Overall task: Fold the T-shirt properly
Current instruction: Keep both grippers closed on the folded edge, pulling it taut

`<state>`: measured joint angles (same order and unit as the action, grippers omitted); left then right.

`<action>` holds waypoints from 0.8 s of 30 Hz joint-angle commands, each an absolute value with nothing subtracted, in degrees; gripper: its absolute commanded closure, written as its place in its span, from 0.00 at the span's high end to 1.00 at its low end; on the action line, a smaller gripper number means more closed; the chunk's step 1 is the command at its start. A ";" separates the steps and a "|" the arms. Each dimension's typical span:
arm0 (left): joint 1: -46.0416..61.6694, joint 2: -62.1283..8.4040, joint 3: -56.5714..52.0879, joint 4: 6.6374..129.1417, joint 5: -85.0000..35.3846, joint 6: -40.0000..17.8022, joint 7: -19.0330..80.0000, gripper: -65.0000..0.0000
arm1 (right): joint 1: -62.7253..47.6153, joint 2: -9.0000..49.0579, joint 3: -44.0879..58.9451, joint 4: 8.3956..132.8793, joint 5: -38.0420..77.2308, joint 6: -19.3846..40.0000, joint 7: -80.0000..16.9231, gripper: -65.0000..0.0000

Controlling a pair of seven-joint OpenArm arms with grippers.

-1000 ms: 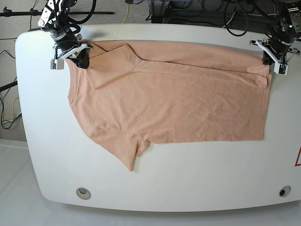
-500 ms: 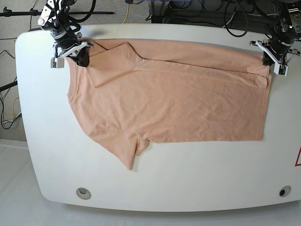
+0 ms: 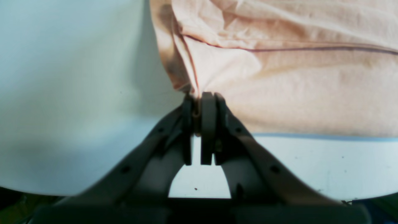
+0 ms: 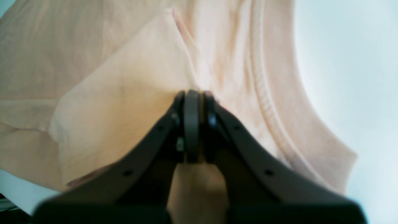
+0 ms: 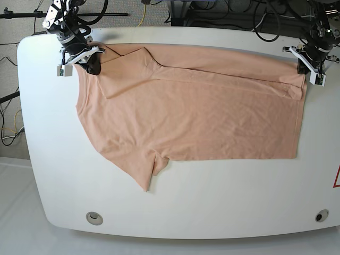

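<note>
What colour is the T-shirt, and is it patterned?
Plain peach-pink T-shirt, no pattern visible; the base view shows it best.

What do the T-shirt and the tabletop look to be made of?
T-shirt: thin knit fabric, likely cotton, matte peach; it creases softly and shows a ribbed collar band and stitched seams. Table: smooth white hard surface, probably laminate or painted board, with a faint sheen.

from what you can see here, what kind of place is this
Probably a robotics lab: a white table bearing only a T-shirt, loose cables behind it, and two robot arms pinching the shirt's far corners.
</note>
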<state>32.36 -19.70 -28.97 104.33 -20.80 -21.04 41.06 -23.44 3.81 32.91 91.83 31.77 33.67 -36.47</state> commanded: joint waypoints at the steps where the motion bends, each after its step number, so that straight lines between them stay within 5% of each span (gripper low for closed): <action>1: 32.48 -20.46 -29.30 105.02 -20.68 -20.82 40.62 0.01 | -24.07 4.27 32.93 92.67 30.71 33.42 -38.02 0.00; 24: 35.03 -20.42 -29.54 104.75 -20.77 -20.68 41.06 0.00 | -27.75 3.92 32.70 96.01 31.17 33.76 -37.81 0.00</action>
<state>34.74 -19.46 -28.84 104.07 -20.58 -21.02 41.98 -27.11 3.57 32.56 95.22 31.75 33.69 -37.45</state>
